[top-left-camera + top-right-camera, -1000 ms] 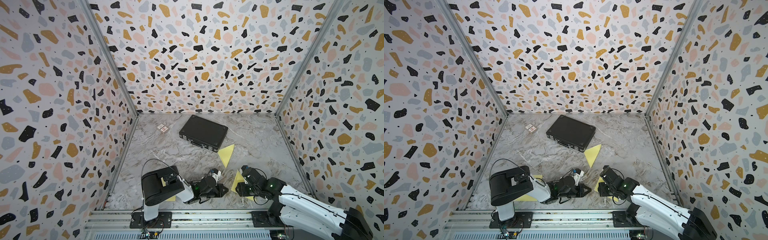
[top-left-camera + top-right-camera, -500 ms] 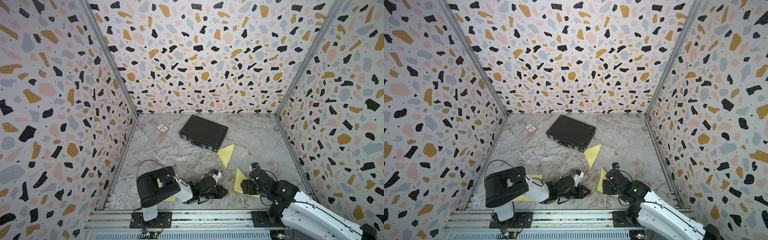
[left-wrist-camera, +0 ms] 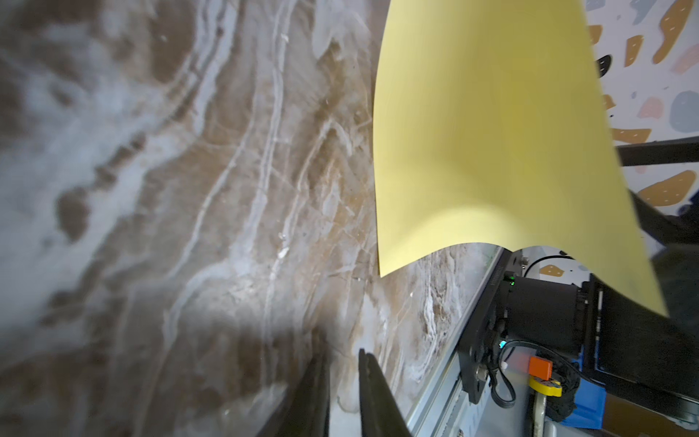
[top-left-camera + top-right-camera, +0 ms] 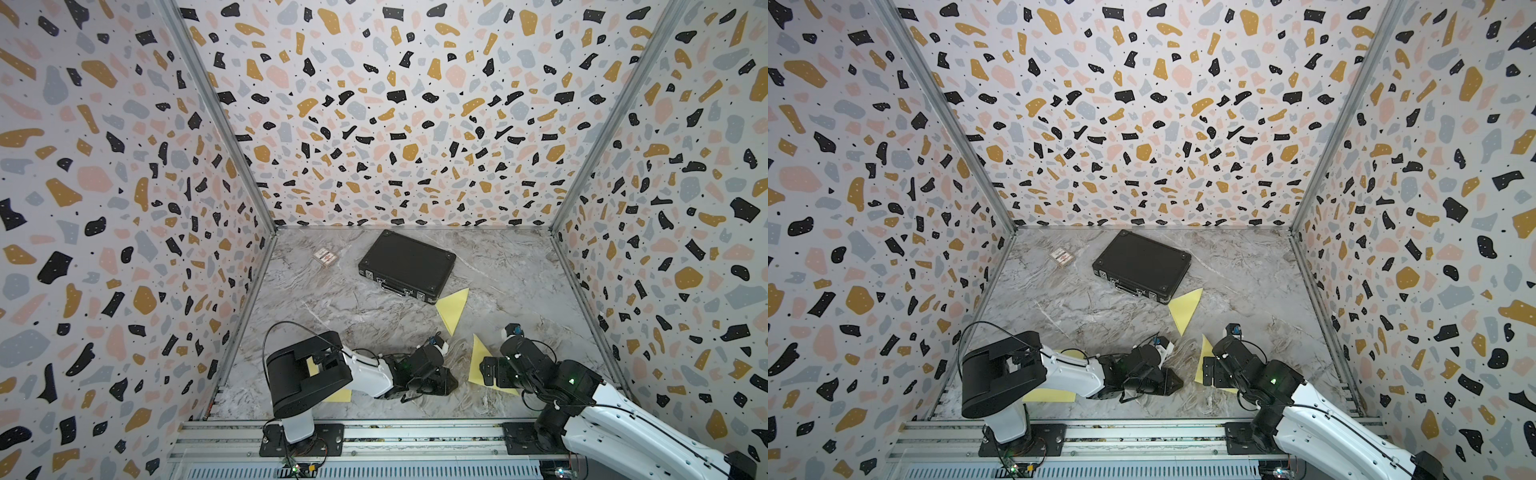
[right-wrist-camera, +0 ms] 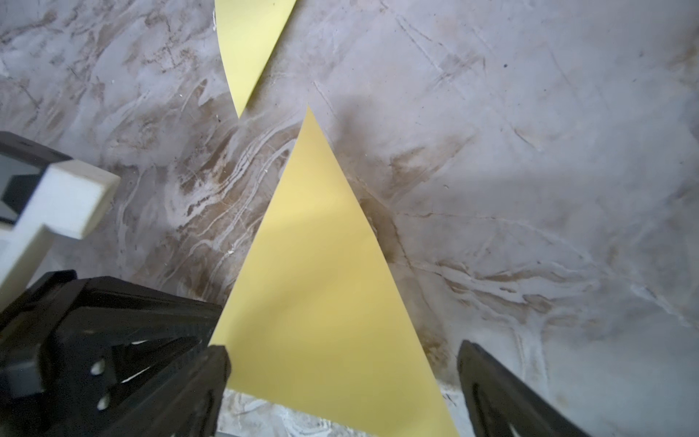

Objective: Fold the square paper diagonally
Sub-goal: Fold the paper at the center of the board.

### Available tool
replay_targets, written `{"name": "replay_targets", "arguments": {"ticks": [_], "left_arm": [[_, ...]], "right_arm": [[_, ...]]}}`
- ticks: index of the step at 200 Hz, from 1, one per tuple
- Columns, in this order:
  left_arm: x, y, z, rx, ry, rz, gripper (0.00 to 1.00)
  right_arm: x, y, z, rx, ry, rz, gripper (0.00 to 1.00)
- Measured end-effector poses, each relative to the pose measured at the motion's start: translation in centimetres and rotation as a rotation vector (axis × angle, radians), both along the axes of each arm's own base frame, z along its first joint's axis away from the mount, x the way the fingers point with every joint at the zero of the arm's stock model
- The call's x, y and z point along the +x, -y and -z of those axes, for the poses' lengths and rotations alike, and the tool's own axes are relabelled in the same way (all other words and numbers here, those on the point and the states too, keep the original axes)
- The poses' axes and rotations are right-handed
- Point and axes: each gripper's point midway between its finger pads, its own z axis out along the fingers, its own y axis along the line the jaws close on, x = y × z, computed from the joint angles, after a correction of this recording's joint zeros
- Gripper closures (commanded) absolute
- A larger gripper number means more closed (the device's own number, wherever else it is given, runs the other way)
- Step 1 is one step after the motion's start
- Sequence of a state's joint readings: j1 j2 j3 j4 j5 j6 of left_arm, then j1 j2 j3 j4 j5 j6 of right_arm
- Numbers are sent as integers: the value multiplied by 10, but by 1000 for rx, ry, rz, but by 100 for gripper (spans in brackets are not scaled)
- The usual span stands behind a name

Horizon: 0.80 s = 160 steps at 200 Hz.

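Case (image 4: 407,266) and card box (image 4: 325,257) at rear; spare triangle (image 4: 453,309) beside the case; sheet (image 4: 338,395) under left arm (image 4: 365,370). Paper (image 4: 478,365), a yellow triangle, lies front-right, ungripped, between the wide jaws of the right gripper (image 5: 342,348). Left gripper (image 3: 342,353): narrow gap, empty.

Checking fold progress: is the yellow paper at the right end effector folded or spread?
Folded. The yellow paper shows as a sharp-tipped triangle, not a square, beneath the open right end effector.
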<state>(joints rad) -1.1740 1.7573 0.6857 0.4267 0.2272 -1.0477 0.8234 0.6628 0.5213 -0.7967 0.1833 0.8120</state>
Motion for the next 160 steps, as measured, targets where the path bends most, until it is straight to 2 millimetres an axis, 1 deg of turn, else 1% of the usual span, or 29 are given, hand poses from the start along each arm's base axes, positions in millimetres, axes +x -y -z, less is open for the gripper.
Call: {"name": "replay_targets", "arguments": {"ticks": [29, 54, 78, 105, 114, 130, 160], "left_arm": [[4, 9, -2, 36, 3, 16, 86], [6, 19, -2, 42, 8, 34, 87], [5, 21, 0, 48, -2, 45, 87], [2, 22, 0, 49, -7, 52, 84], [1, 22, 0, 49, -8, 53, 85], [0, 22, -1, 45, -11, 56, 86], [-4, 30, -8, 6, -7, 76, 86]], "right_arm": [[1, 1, -1, 18, -4, 36, 1], [1, 2, -2, 40, 2, 63, 1], [1, 4, -5, 68, 19, 90, 1], [1, 8, -6, 103, 40, 123, 5], [1, 9, -6, 109, 42, 134, 6], [0, 11, -1, 109, 33, 154, 10], [0, 16, 4, 111, 18, 192, 25]]}}
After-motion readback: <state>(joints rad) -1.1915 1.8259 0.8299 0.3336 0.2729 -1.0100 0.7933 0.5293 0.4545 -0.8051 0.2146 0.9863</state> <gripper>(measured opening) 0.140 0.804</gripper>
